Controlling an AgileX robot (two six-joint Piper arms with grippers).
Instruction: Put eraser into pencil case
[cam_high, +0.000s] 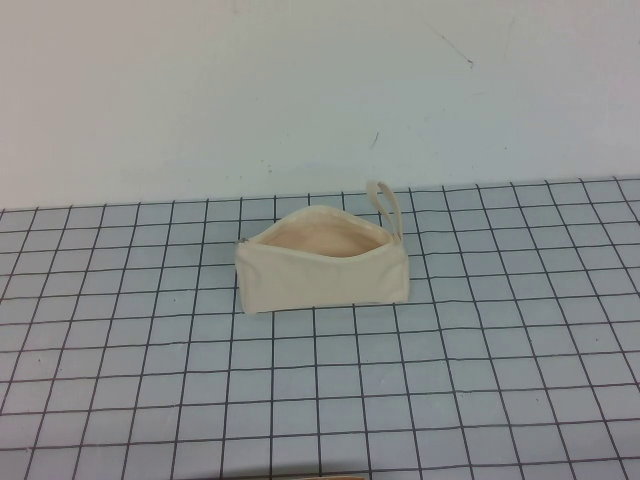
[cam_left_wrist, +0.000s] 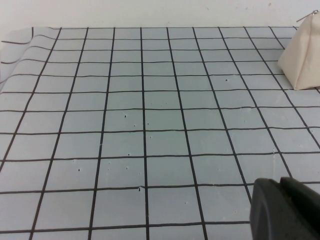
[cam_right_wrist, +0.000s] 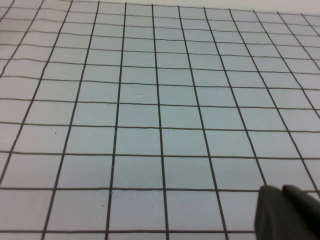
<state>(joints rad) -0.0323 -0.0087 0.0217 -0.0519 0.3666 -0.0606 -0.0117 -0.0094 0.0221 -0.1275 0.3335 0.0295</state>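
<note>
On the gridded table (cam_high: 480, 400), toward its far middle, we find the pencil case (cam_high: 322, 270) standing upright with its mouth unzipped and facing up, the peach lining exposed and the fabric loop (cam_high: 385, 207) rising at its right end. Its long axis runs left to right across the high view. We cannot locate the eraser in any view; whether it lies inside the pouch or outside the frame cannot be determined. Neither arm appears in the high view. In the left wrist view, only a dark part of the left pincer (cam_left_wrist: 285, 210) shows low over bare grid, with one end of the pencil case (cam_left_wrist: 302, 57) ahead and well apart from it. In the right wrist view, a dark part of the right pincer (cam_right_wrist: 287, 212) shows over bare grid, with no pouch in sight. Both pincers are closed. We judge the left arm better aligned with the pouch, although the eraser's position governs the approach.
</note>
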